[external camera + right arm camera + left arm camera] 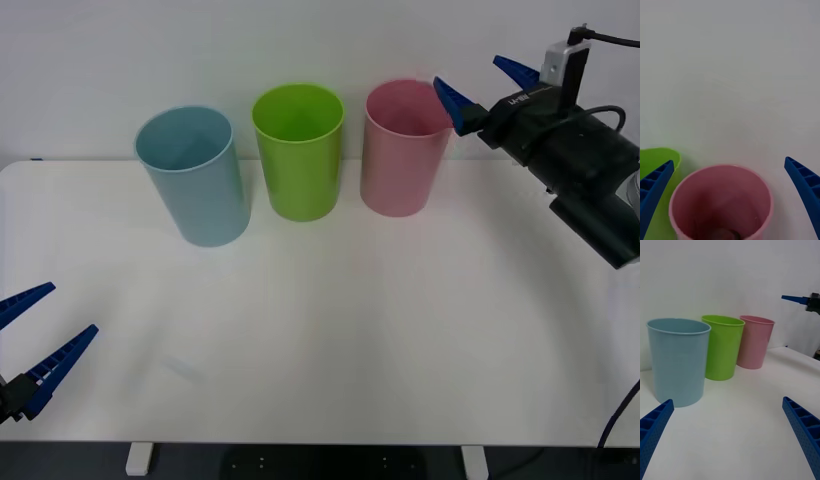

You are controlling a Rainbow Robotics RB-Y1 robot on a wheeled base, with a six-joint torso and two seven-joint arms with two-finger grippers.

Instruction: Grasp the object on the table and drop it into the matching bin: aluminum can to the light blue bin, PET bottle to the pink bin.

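Observation:
The pink bin [403,160] stands at the right end of a row at the back of the white table [340,330]. My right gripper [469,72] hangs open above and to the right of its rim, with nothing between the fingers. In the right wrist view the gripper [728,160] looks down into the pink bin [720,198], where a small dark shape [724,235] lies at the bottom; I cannot tell whether it is the PET bottle. The light blue bin [195,180] is at the row's left end. My left gripper [72,308] waits open at the table's near left corner.
A lime green bin [298,155] stands between the light blue and pink bins, close to both. A white wall rises right behind the row. The left wrist view shows all three bins [722,348] across bare tabletop.

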